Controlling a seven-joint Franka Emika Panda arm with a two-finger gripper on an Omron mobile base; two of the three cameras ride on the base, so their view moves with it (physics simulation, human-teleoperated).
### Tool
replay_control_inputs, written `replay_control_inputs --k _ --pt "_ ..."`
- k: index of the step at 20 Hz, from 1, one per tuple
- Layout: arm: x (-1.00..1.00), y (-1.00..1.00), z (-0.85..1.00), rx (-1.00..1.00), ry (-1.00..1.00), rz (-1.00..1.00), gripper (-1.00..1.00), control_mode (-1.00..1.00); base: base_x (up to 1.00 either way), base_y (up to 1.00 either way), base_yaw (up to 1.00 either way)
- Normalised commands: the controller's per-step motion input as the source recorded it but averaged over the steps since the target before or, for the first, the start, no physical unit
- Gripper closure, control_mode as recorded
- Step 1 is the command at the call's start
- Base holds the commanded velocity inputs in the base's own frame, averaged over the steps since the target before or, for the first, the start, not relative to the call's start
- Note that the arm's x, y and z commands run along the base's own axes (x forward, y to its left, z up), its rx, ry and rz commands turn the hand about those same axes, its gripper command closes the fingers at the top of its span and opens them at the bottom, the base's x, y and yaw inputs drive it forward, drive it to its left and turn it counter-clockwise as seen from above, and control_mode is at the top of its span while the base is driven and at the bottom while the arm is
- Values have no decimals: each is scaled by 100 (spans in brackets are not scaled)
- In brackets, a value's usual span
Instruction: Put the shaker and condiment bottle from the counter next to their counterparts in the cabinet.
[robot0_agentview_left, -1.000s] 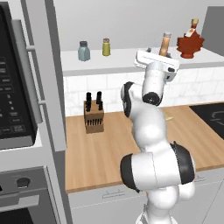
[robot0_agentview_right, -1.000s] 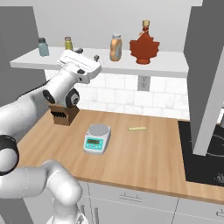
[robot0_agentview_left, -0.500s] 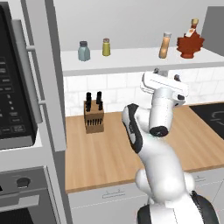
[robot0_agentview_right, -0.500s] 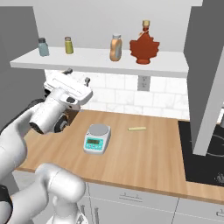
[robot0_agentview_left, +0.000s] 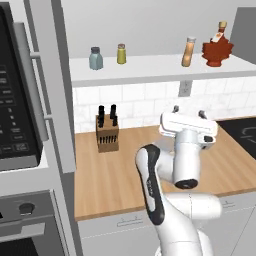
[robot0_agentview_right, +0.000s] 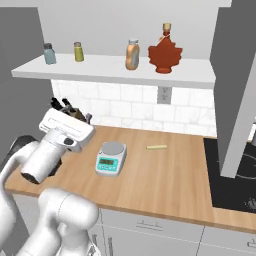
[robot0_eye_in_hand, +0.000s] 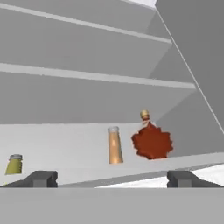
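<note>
On the white cabinet shelf (robot0_agentview_left: 150, 67) the olive-yellow shaker (robot0_agentview_left: 121, 53) stands just right of a grey-green shaker (robot0_agentview_left: 96, 58). Further right, the orange-tan condiment bottle (robot0_agentview_left: 189, 51) stands beside a red maple-leaf bottle (robot0_agentview_left: 217, 47). From the right, the shaker (robot0_agentview_right: 78, 51) and condiment bottle (robot0_agentview_right: 132, 54) stand upright on that shelf (robot0_agentview_right: 100, 70). My gripper (robot0_agentview_left: 189, 111) hangs below the shelf over the counter (robot0_agentview_left: 110, 175), open and empty, pointing up. In the hand view the gripper (robot0_eye_in_hand: 113, 179) faces the condiment bottle (robot0_eye_in_hand: 114, 146), the maple-leaf bottle (robot0_eye_in_hand: 152, 142) and the shaker (robot0_eye_in_hand: 14, 165).
A knife block (robot0_agentview_left: 107, 130) stands at the back of the counter. A small kitchen scale (robot0_agentview_right: 111, 156) and a thin yellow stick (robot0_agentview_right: 156, 147) lie on the wood. A black cooktop (robot0_agentview_right: 235, 185) is at the right, and a tall oven unit (robot0_agentview_left: 20, 125) at the left.
My arm has dropped from shelf height, close by the condiment bottle, down to over the counter. The gripper stayed open and empty. The things on the shelf have not moved.
</note>
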Motion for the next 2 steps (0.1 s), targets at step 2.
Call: replay_control_inputs --k 2 --pt "-65 0 -100 -9 40 0 -100 -100 0 0 0"
